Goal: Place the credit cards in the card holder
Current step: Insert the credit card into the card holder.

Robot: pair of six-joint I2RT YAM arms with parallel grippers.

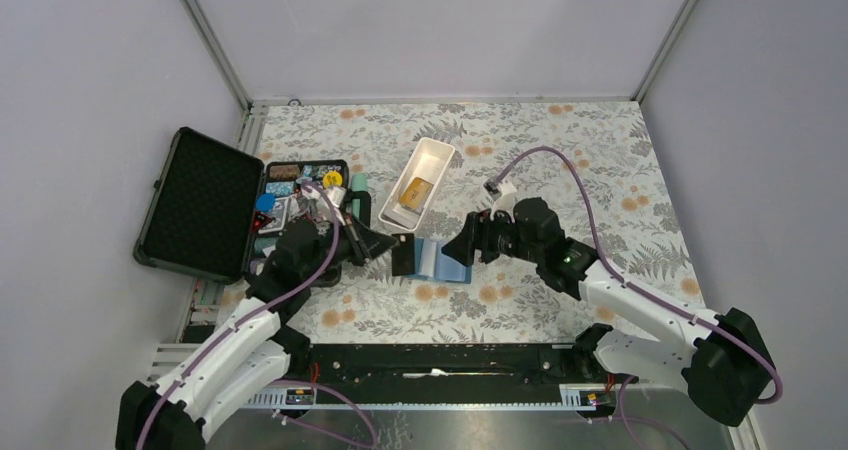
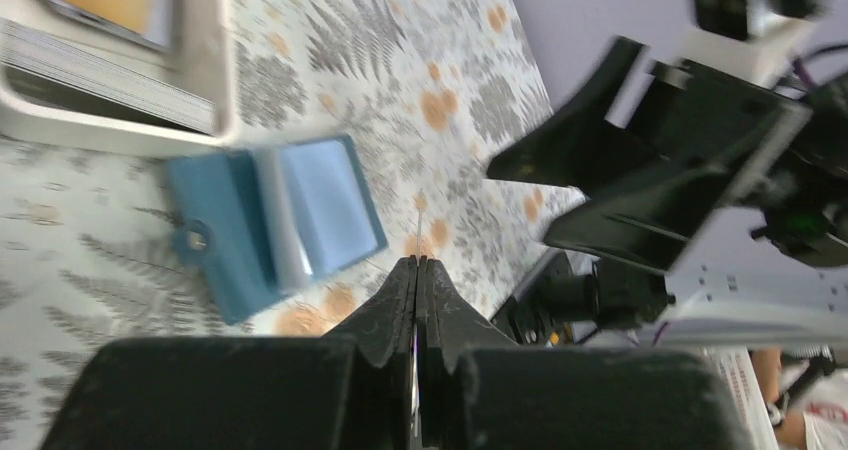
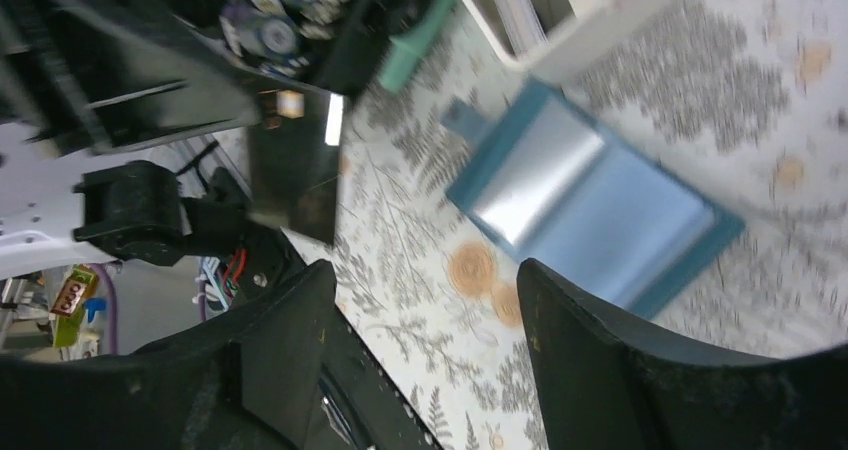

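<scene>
Left gripper (image 1: 387,242) pinched one dark card (image 1: 403,255); one gold card (image 1: 416,194) lay at card holder's (image 1: 447,261) 11 o'clock. Right gripper (image 3: 425,273) gaped.

Bright even light, blurred wrist views

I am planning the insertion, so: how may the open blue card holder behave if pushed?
The card holder lies open and flat, so it would probably slide, not tip. Its lighter inner pages look thin, so they may bend or flip.
</scene>
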